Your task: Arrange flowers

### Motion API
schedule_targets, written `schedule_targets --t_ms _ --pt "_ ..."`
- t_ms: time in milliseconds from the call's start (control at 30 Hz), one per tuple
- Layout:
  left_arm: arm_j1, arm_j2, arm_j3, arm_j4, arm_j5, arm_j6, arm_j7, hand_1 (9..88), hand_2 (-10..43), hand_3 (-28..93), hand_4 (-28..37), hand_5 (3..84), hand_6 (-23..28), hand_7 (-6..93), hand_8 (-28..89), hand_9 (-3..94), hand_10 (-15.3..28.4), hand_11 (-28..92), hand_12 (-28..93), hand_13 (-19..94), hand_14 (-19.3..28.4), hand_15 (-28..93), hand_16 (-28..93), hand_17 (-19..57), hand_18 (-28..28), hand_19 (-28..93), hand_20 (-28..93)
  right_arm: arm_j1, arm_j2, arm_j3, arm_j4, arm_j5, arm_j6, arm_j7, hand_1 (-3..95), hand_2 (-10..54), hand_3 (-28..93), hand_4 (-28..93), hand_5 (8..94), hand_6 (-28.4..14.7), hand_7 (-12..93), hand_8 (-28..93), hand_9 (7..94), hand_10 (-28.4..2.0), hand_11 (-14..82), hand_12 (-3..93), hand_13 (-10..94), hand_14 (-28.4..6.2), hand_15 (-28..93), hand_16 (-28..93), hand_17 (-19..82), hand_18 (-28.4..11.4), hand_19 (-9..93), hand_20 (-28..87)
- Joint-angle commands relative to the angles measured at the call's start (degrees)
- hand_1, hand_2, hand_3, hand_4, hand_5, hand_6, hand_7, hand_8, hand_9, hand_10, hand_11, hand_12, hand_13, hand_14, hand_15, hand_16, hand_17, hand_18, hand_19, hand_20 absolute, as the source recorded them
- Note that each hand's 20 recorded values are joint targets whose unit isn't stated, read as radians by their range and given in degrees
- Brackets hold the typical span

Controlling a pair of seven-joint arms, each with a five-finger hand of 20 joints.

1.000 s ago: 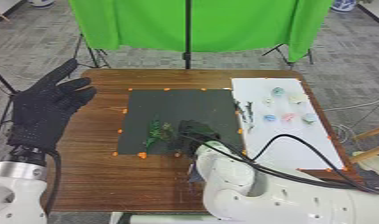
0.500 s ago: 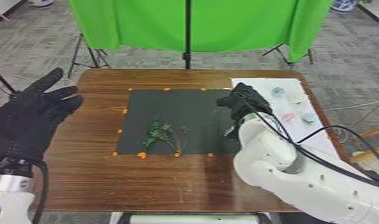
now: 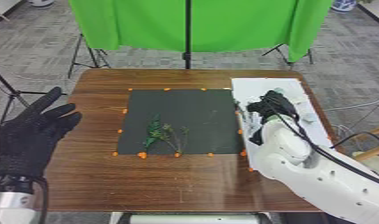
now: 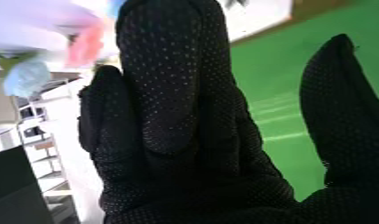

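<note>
My right hand (image 3: 272, 106) is over the white sheet (image 3: 248, 86) at the right of the table in the head view, covering some flowers there. In the right wrist view the right hand (image 4: 190, 125) has partly curled fingers and the thumb apart, holding nothing. Beside it are a pink flower (image 4: 86, 46) and a light blue flower (image 4: 26, 77). Two green sprigs, one leafy (image 3: 153, 131) and one thinner (image 3: 175, 138), lie side by side on the black mat (image 3: 190, 110). My left hand (image 3: 33, 135) is raised off the table's left side, fingers relaxed and empty.
Orange markers (image 3: 142, 155) line the edges of the mat and sheet. The brown table (image 3: 150, 182) extends around them. Behind it hang a green cloth (image 3: 248, 25) and a black stand pole (image 3: 187, 35).
My right hand has moved from the mat to the right, onto the white sheet, uncovering the thinner sprig. The left hand has sunk lower and a little to the left.
</note>
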Motion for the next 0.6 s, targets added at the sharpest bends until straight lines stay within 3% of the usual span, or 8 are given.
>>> schedule_targets --t_ms 33,600 --pt "-1.33 0.0 0.86 0.5 0.19 -0.18 -1.1 22.6 7.0 80 -22.7 35.8 8.3 14.8 -10 35.0 21.7 34 12 26 28.4 62 -12 -5.6 24.8 61 25 1.92 -0.81 -3.27 2.38 0.65 -3.07 0.29 31.4 -3.3 69 -23 57.2 -8.1 10 -10 87.1 -16.4 24.7 16.0 88 -9.5 48 17 59 -17.6 93 9" --pt "-3.13 0.1 1.77 0.94 0.22 -0.52 -2.12 22.7 7.0 80 -22.8 35.8 8.3 14.9 -10 35.1 21.8 34 12 26 28.4 62 -12 -5.6 24.8 61 25 5.8 -3.36 -9.02 6.28 2.05 -5.14 -0.96 32.5 -7.0 68 -23 59.1 -4.8 11 -11 86.5 -15.8 25.0 16.1 87 -9.6 49 17 57 -17.6 93 8"
